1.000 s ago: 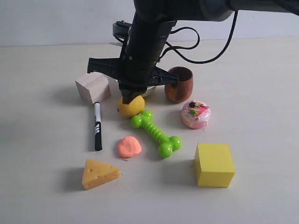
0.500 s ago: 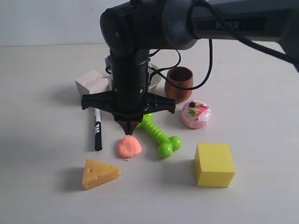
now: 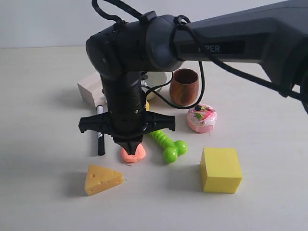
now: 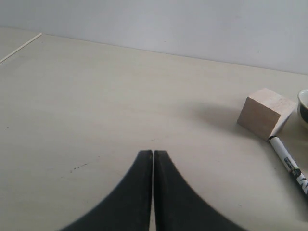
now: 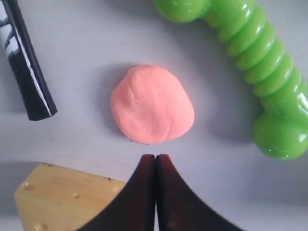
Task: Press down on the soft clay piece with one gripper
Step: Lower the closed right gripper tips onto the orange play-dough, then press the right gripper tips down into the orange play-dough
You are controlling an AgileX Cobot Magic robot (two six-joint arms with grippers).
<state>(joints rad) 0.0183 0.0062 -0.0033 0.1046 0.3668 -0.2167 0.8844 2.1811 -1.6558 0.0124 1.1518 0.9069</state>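
Note:
The soft clay piece [image 3: 136, 153] is a salmon-orange blob on the table, partly covered by my right gripper [image 3: 129, 148] in the exterior view. That gripper points straight down over it, fingers pressed together and empty. In the right wrist view the clay [image 5: 152, 104] lies whole just beyond the shut gripper [image 5: 155, 158]; whether the tips touch it I cannot tell. My left gripper [image 4: 153, 154] is shut and empty over bare table, seen only in the left wrist view.
A green toy bone [image 3: 167, 144], cheese wedge [image 3: 102, 178], black marker [image 3: 100, 143], yellow cube [image 3: 220, 169], pink cake toy [image 3: 201, 118], wooden cup [image 3: 184, 86] and wooden block [image 3: 89, 89] ring the clay. The lemon is almost hidden behind the arm.
My right gripper has moved from above the lemon toward the front and down, and now stands low over the clay, covering part of it.

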